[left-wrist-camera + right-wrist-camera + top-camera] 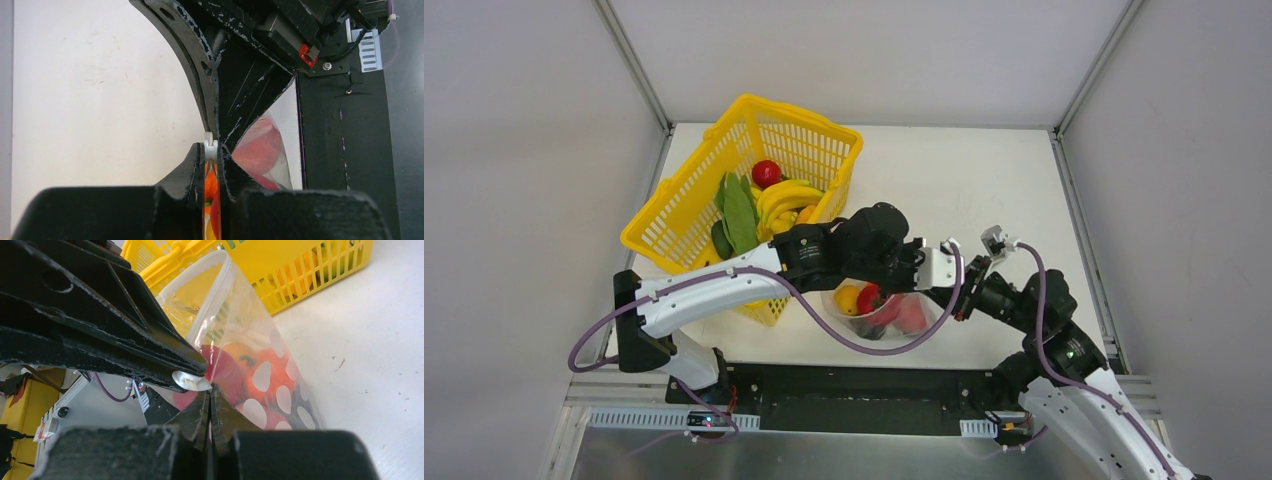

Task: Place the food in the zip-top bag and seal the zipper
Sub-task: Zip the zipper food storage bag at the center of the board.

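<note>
Near the front edge of the table (964,180), between the two arm bases, the zip-top bag (235,315) is held up off the surface with both arms on it. The left gripper (210,165) is pinched together on the bag's edge; in its wrist view the plastic runs straight down between the fingers, with orange and red showing through. The right gripper (210,400) is clamped on the same edge, its tips right up against the left one's, so the two are practically touching. A small white nub (192,381) sits right where the two sets of tips meet.

The zipper (190,271) curves up and away from that pinch as a pale band along the mouth. In the right wrist view the mouth looks open in a loop above the fingers, but how much of the strip is pressed together can't be told.

Food is already in the bag: a yellow piece (848,298) and a red piece (870,298) show from above, and an orange piece (265,375) sits behind the whitish dots.

Back left, the yellow basket (674,215) stands tilted on the table near the bag, and it holds more food: a red round piece (766,172), bananas (786,198) and long green ones (739,215).
</note>
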`<state>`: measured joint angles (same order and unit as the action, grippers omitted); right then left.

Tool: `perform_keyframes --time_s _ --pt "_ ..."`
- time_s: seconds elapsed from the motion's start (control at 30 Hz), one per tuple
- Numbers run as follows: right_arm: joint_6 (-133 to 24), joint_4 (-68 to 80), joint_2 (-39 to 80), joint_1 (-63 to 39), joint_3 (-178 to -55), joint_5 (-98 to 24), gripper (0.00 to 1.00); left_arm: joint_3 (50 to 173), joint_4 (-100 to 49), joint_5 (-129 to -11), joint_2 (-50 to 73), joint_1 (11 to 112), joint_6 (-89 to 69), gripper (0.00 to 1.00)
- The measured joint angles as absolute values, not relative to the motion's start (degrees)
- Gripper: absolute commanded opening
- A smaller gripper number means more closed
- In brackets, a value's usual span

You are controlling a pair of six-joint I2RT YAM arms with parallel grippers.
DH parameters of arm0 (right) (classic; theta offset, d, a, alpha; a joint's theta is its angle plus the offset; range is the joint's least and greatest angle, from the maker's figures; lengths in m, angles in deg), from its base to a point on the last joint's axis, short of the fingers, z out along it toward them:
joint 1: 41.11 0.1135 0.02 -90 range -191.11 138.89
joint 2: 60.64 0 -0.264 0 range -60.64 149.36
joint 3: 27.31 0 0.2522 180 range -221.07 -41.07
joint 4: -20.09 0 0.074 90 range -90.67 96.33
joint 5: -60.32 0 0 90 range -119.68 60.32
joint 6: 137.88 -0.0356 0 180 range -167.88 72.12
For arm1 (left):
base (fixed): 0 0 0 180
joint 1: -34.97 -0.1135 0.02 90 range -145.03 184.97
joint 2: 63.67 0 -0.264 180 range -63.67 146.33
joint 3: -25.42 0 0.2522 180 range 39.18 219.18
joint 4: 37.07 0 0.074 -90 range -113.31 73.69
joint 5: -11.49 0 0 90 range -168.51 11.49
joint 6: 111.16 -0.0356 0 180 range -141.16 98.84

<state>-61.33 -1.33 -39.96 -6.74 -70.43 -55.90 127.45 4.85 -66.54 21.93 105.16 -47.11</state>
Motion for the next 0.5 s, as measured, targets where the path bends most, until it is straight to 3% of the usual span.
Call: perform_keyframes --time_s 0.5 --pt "-60.85 -1.25 -43.39 -6.70 -69.32 -57.84 0.01 125.92 4.85 -69.12 20.16 105.90 -44.91 0.00"
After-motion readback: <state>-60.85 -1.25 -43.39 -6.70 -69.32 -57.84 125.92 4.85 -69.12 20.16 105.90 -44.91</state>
